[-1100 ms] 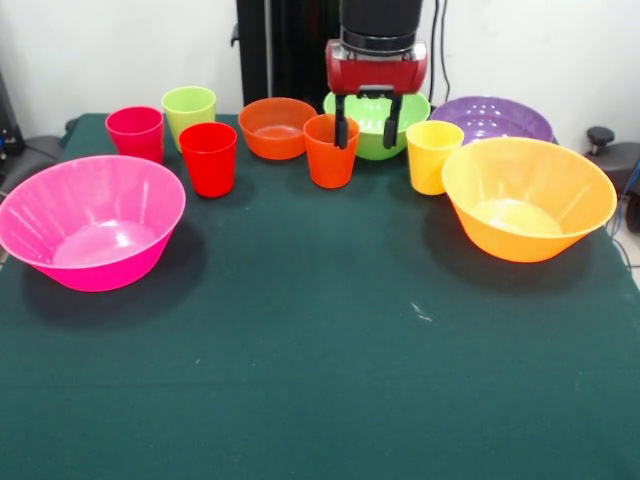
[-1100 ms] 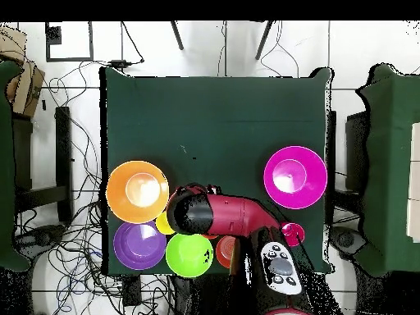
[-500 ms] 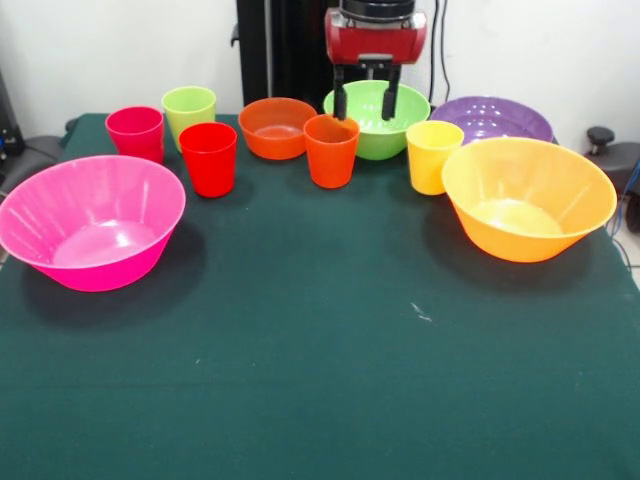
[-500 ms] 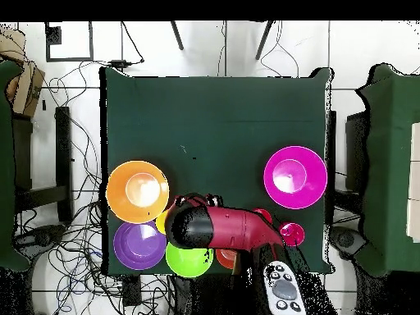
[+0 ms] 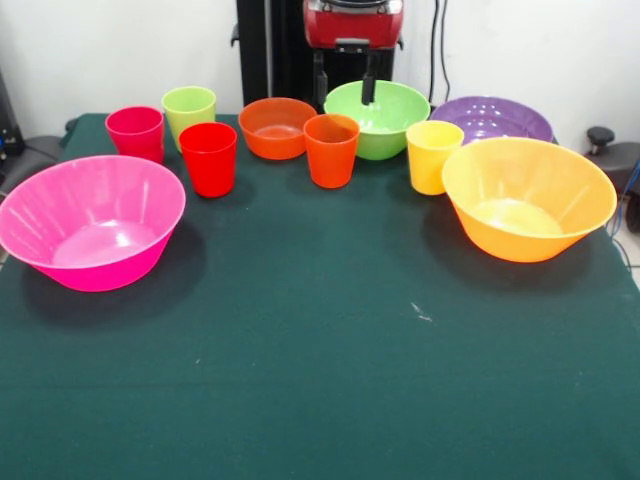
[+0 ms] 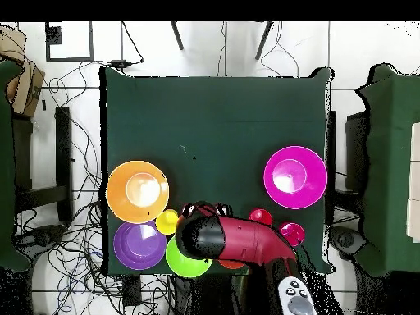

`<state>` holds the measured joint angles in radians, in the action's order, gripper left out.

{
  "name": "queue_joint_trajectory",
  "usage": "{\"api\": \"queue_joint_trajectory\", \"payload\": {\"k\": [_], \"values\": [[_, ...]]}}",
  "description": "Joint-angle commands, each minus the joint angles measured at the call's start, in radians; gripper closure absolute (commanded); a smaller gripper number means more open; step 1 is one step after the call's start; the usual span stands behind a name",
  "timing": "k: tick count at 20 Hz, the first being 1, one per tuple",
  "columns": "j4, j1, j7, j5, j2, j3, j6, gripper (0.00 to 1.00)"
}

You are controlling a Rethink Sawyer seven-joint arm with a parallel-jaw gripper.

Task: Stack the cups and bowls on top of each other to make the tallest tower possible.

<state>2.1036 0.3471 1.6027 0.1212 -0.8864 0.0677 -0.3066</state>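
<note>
On the dark green tablecloth, the large flared pink plastic bowl sits far left, alone (nothing nested). The glossy orange tumbler stands just below the red gripper, whose black fingers hang spread and empty beside the round green bowl.

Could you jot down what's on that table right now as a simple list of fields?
cups: five, standing apart, crimson cup, lime cup, red cup, orange cup, yellow cup
bowls: pink bowl, orange-yellow bowl, purple bowl, green bowl, orange-red bowl
stacked: nothing yet
gripper: open, empty, raised above the orange cup
</note>
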Motion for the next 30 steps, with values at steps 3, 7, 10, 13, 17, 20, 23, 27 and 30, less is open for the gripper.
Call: {"api": "queue_joint_trajectory", "payload": {"k": [3, 7, 10, 13, 17, 20, 23, 27, 30], "values": [[0.067, 0.049, 0.077, 0.062, 0.06, 0.058, 0.054, 0.0], [0.074, 0.068, 0.071, 0.074, 0.072, 0.062, 0.072, 0.0], [0.092, 0.081, 0.068, 0.087, 0.077, 0.064, 0.087, 0.0], [0.097, 0.087, 0.072, 0.093, 0.082, 0.07, 0.096, 0.0], [0.101, 0.084, 0.085, 0.097, 0.094, 0.072, 0.11, 0.0], [0.112, 0.074, 0.102, 0.095, 0.097, 0.066, 0.121, 0.0], [0.125, 0.068, 0.113, 0.09, 0.094, 0.067, 0.128, 0.0], [0.147, 0.055, 0.125, 0.085, 0.084, 0.061, 0.131, 0.0], [0.154, 0.049, 0.134, 0.079, 0.092, 0.06, 0.145, 0.0]]}}
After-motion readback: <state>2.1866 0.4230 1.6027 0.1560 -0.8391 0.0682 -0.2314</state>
